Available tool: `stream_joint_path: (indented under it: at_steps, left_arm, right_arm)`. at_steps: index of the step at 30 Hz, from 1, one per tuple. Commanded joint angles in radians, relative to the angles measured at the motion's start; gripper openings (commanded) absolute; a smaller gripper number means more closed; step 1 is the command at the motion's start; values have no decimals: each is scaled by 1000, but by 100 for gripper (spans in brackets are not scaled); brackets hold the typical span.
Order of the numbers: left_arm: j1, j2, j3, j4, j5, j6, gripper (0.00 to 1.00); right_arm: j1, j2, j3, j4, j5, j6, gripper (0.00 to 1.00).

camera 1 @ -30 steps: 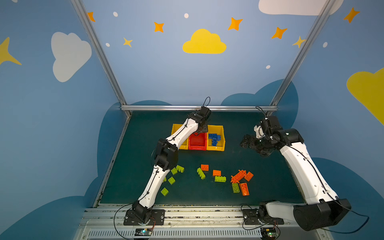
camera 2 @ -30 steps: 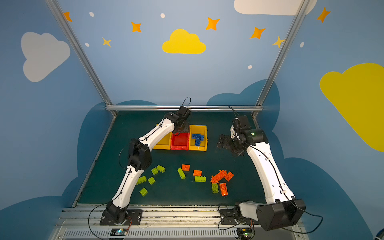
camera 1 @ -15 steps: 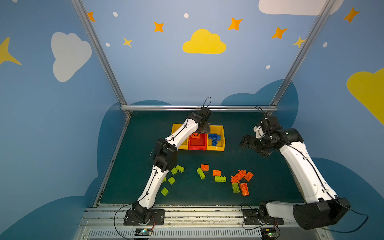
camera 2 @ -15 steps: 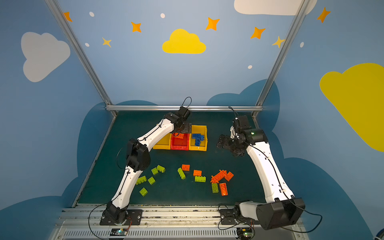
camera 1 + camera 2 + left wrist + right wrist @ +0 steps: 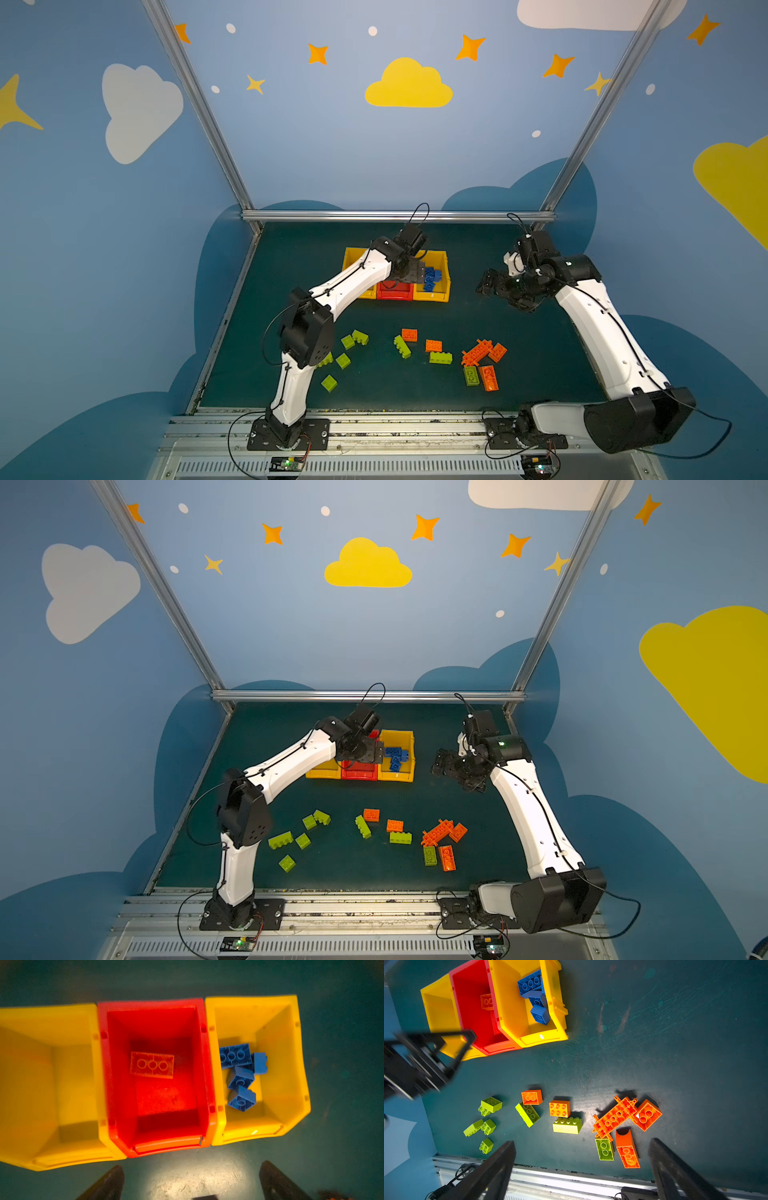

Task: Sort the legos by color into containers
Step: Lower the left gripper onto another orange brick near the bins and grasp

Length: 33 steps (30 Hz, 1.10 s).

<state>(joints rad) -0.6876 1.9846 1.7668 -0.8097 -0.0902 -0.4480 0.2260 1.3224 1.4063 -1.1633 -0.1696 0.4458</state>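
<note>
The left arm (image 5: 353, 282) has pulled back from the red bin (image 5: 149, 1004), left jaws apart and empty; right jaws likewise, aloft. One orange brick (image 5: 152, 1065) lies inside. Orange sorting looks underway. Next calls for closing on a loose orange brick (image 5: 559, 1108) on the surface (image 5: 675, 1064).

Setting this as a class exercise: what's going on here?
A robot is sorting small studded plastic bricks by colour into open plastic bins. Its left gripper hangs open over the red bin, where one orange brick lies. One yellow bin holds blue bricks; the other yellow bin shows none. The right gripper is open, holding nothing. Lime green bricks and orange bricks lie loose on the green table.
</note>
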Motion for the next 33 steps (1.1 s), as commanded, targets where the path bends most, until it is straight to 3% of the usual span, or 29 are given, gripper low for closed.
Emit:
stream_joint_path:
  at_steps: [1,6,12,17,33]
  left_arm:
    - [-5,-102,-179,152,106,-75,100]
    - [-37,-151,-305,208,133,-125,99]
    - [-119,-131,-346,208,113,-161,99]
    - [-136,-86,-381,221,139,-198,97]
    - [-181,43,-307,66,57,-247,90]
  right_arm:
    - [-1,-30,-23,-15,-6,8,97]
    - [-1,-54,-42,-37,-9,4,97]
    - [0,-76,-54,-67,-13,-4,97]
    - [0,-101,-74,-89,-2,-7,97]
    - [-1,-161,-138,-119,25,3,97]
